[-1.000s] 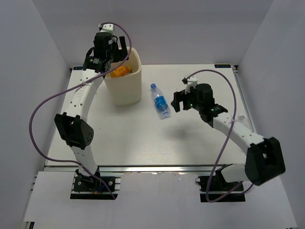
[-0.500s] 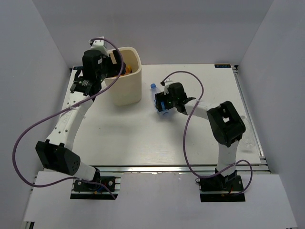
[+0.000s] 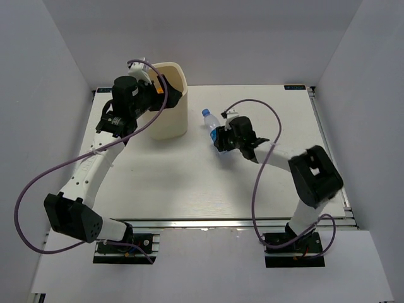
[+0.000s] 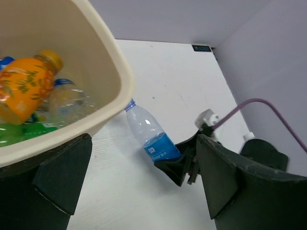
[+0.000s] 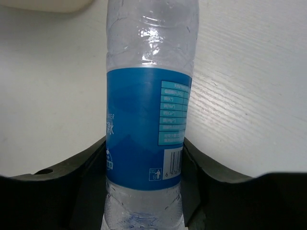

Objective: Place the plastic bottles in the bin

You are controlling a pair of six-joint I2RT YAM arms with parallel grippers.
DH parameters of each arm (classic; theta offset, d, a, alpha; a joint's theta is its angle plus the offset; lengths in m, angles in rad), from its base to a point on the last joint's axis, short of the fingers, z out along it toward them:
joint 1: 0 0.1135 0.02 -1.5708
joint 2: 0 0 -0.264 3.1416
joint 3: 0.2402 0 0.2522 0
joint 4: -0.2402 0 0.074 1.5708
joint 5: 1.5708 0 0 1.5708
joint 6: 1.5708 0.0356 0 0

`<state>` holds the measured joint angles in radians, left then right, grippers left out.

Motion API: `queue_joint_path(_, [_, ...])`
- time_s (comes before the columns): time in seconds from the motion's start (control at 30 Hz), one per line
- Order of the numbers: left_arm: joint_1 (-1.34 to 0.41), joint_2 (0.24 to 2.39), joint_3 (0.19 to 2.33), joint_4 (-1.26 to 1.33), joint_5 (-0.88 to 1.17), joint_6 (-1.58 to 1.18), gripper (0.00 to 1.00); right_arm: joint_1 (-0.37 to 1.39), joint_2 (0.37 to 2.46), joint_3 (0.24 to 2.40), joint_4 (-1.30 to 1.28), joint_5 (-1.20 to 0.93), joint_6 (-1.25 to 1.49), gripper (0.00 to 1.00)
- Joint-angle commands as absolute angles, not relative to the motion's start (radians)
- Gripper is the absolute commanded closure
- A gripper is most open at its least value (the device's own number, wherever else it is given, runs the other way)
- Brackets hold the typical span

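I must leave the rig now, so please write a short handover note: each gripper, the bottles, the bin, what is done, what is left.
Left gripper: jaws open, empty, at the bin's rim.
Right gripper: jaws shut on the clear bottle with blue label, right of the bin.
Done: an orange bottle, a green one and at least one clear one lie in the bin.
Left: drop the held bottle in the bin; another clear bottle lies at the table's right edge.

L pincer [image 4: 144, 143] spread wide, R pincer [image 5: 144, 172] clamped, both arms outstretched.
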<state>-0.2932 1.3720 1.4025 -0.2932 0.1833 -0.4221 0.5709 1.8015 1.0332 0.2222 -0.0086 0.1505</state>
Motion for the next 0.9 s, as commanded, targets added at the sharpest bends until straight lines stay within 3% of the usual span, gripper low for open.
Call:
queue_joint_path(0.0, [-0.357,1.4,1.416,-0.258,0.236,-0.445,0.02,0.574,1.595,0.957,0.376,-0.024,0.185,0.6])
queue_joint_path(0.3, [-0.465,1.491,1.427,-0.143,0.294,-0.526,0.02,0.577,1.261,0.77,0.469,-0.216,0.248,0.6])
queue_joint_path(0.63, [-0.485,1.563,1.417,0.032,0.337,-0.641,0.02,0.583,1.16,0.744,0.519,-0.362,0.278,0.6])
queue_joint_path(0.67, [-0.488,1.565,1.413,0.043,0.345,-0.646,0.05,0.583,1.161,0.744,0.518,-0.362,0.278,0.6])
queue_joint_path(0.7, [-0.491,1.563,1.399,0.057,0.354,-0.644,0.2,0.583,1.163,0.744,0.52,-0.362,0.278,0.6])
queue_joint_path(0.83, [-0.492,1.562,1.393,0.019,0.358,-0.621,0.66,0.583,1.157,0.744,0.526,-0.345,0.265,0.51])
queue_joint_path(0.87, [-0.491,1.552,1.393,0.011,0.351,-0.612,0.72,0.583,1.152,0.744,0.526,-0.324,0.264,0.48])
